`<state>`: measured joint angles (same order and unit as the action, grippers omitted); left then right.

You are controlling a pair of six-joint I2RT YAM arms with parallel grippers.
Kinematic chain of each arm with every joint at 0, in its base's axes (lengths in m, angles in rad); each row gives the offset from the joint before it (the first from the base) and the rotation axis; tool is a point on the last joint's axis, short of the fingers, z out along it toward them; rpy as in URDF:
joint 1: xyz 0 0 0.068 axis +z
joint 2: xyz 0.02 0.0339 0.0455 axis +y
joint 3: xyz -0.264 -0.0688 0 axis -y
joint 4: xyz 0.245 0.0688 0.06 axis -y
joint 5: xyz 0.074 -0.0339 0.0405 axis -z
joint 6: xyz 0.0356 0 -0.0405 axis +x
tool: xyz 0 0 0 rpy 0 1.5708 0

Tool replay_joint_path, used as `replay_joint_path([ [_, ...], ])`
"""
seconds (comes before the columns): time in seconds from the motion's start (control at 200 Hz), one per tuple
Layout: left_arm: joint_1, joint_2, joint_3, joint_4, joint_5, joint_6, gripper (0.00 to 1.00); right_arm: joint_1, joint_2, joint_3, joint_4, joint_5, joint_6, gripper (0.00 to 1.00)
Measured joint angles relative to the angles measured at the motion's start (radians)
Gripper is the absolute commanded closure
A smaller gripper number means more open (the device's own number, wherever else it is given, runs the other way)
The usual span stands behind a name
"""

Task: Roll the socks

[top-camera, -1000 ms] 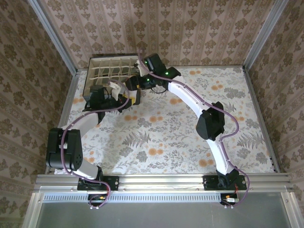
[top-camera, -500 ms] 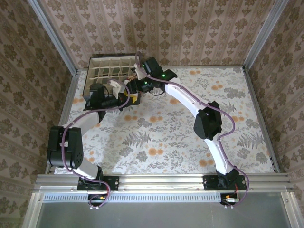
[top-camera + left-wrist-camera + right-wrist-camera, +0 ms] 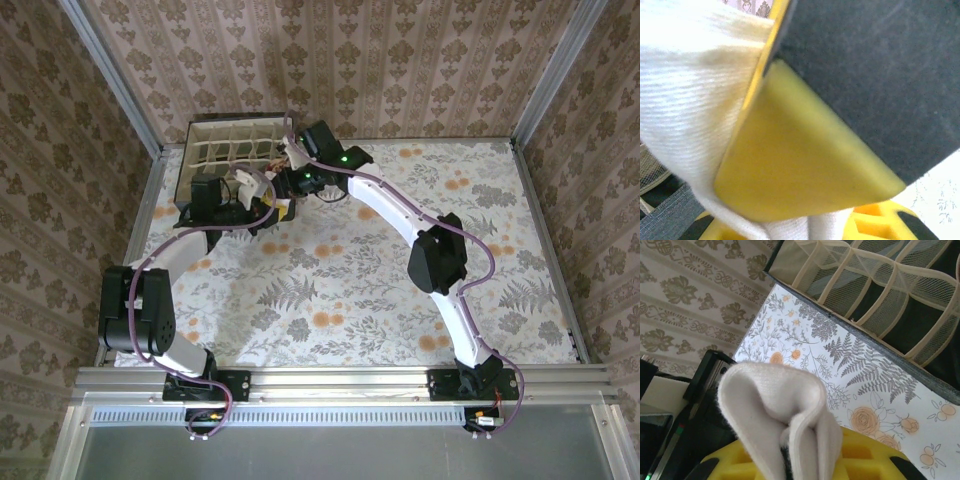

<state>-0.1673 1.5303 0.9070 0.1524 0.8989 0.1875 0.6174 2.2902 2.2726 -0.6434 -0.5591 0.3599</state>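
two grippers meet in the upper left of the top external view, just in front of a tan, mesh-walled organiser box (image 3: 225,150) with many small compartments. the left gripper (image 3: 268,205) reaches in from the left and the right gripper (image 3: 288,183) comes in from the right; their tips are just beside each other above a floral-print tablecloth (image 3: 350,280).

in the left wrist view a soft, ribbed cream sock (image 3: 695,100) fills the left side of the frame. a broad yellow finger (image 3: 805,165) lies flat against it, and the fabric runs down into the narrow gap at the bottom centre, so the left gripper is pinching the cream sock. a dark, blurred surface covers the upper right; what it is cannot be told.

in the right wrist view a rounded fold of the cream sock (image 3: 775,400) stands up at lower centre, rising from between the yellow fingers (image 3: 735,465), which are drawn in tight against the cloth on both sides. behind it, the tablecloth (image 3: 840,370) runs diagonally and the organiser box (image 3: 880,285) takes the upper right. whether both grippers hold one sock or two cannot be told.
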Motion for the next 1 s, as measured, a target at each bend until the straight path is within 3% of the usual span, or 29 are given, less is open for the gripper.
replay_joint_path([
  [0.065,-0.003,-0.002,0.002,-0.006,-0.022,0.012,0.29,0.003,0.0,0.0,-0.001,0.023,-0.016,1.0],
  [0.1,-0.003,-0.003,0.002,-0.009,-0.038,0.013,0.09,0.005,0.0,0.0,-0.002,0.043,-0.025,1.0],
  [0.12,-0.002,-0.003,0.002,-0.011,-0.049,0.013,0.05,0.005,0.0,0.0,-0.002,0.055,-0.028,1.0],
  [0.38,0.031,-0.021,0.03,-0.047,-0.142,-0.005,0.0,-0.028,0.0,0.0,0.002,0.219,-0.045,1.0],
  [0.545,0.054,0.089,0.283,-0.136,-0.282,-0.038,0.0,-0.087,-0.003,-0.018,0.024,0.304,-0.039,1.0],
  [0.745,0.055,0.329,0.603,-0.267,-0.409,-0.158,0.0,-0.135,-0.056,-0.168,0.064,0.346,-0.034,1.0],
  [0.875,0.022,0.464,0.711,-0.365,-0.491,-0.176,0.0,-0.144,-0.115,-0.274,0.081,0.348,-0.034,1.0],
  [1.0,-0.067,0.511,0.719,-0.442,-0.578,-0.159,0.0,-0.157,-0.182,-0.356,0.102,0.35,-0.034,1.0],
])
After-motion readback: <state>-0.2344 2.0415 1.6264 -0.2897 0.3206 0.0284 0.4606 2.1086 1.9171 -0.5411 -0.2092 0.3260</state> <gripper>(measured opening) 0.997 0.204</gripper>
